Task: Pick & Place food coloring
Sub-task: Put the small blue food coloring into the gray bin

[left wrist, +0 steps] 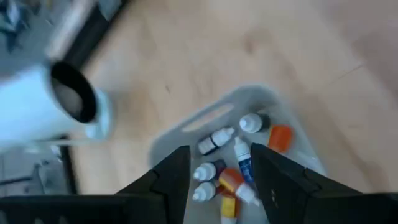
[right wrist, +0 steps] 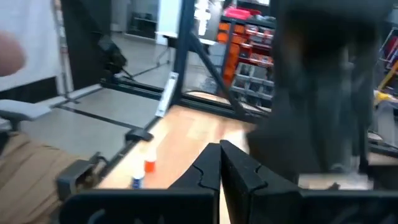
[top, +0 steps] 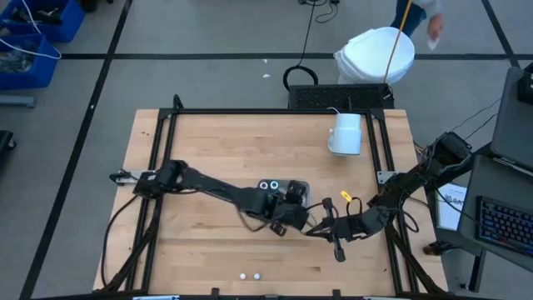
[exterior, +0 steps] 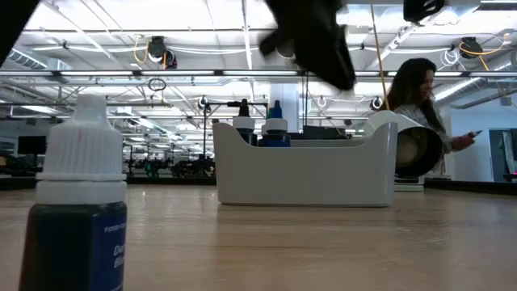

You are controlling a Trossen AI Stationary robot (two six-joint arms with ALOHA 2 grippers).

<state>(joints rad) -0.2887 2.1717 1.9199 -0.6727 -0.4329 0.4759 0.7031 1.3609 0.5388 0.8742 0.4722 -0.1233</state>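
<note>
Food coloring bottles (left wrist: pixel 219 177) fill tray (left wrist: pixel 205 115) near mug (top: pixel 346 133).

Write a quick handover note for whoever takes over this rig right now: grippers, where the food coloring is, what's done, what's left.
Left gripper: open, empty, above the light-grey rectangular plastic tray.
Right gripper: shut, empty, beside the tray.
Done: several white-capped dropper bottles lie in the tray.
Left: two bottles stand at the wooden table's near edge.
White mug lies on its side, far side.
</note>
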